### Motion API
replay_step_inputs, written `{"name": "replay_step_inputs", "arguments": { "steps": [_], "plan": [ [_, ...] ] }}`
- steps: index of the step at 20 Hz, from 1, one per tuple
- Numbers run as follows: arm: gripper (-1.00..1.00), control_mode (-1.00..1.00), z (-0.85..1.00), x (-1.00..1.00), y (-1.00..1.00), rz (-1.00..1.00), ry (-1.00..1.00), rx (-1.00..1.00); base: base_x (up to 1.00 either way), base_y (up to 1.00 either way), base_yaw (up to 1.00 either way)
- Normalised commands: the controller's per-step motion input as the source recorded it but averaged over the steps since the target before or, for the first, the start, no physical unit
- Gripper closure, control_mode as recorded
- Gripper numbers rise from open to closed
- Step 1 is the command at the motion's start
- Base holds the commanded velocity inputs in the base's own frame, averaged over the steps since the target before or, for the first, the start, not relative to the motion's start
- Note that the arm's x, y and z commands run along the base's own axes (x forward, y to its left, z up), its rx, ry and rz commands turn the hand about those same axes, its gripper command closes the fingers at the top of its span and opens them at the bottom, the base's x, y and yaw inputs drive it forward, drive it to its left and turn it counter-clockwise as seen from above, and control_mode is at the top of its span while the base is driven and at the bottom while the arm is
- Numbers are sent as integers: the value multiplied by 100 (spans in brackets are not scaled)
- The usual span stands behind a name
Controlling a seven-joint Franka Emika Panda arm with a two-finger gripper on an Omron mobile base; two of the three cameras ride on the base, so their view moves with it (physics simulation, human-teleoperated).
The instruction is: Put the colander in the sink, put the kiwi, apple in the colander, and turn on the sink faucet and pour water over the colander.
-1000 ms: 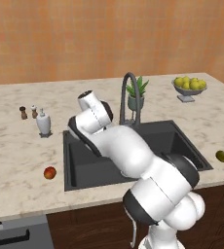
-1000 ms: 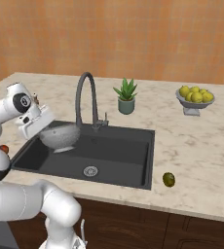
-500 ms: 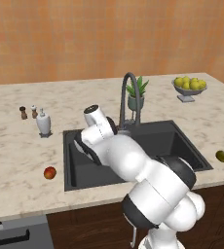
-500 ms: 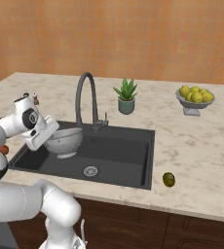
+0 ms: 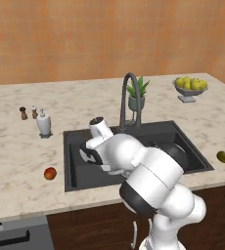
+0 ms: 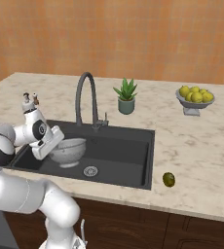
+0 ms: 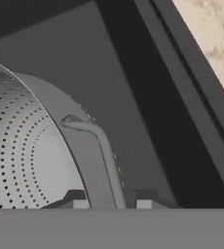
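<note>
My fingers [image 7: 109,204] clamp the round grey pierced metal colander's [image 6: 68,150] rim handle, inside dark rectangular sink [image 6: 128,160], left end.

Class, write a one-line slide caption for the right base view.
The gripper, shut on the colander, holds it in the sink while the kiwi waits on the counter.

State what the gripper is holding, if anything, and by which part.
The gripper holds the colander by its rim, at a side handle, inside the sink.
</note>
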Motion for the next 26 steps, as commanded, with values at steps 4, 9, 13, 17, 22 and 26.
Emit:
{"name": "replay_step_inputs", "arguments": {
  "steps": [4,9,13,17,22,26],
  "plan": [
    [100,-100,-30,27,13,-33,0,-7,0,0,0],
    [100,-100,-34,21,14,-36,0,-5,0,0,0],
    [100,-100,-32,31,23,-32,0,-4,0,0,0],
    [100,-100,-24,35,17,-29,0,-5,0,0,0],
    [100,-100,-11,40,17,-28,0,-5,0,0,0],
    [100,-100,-20,29,25,-27,0,-6,0,0,0]
  ]
}}
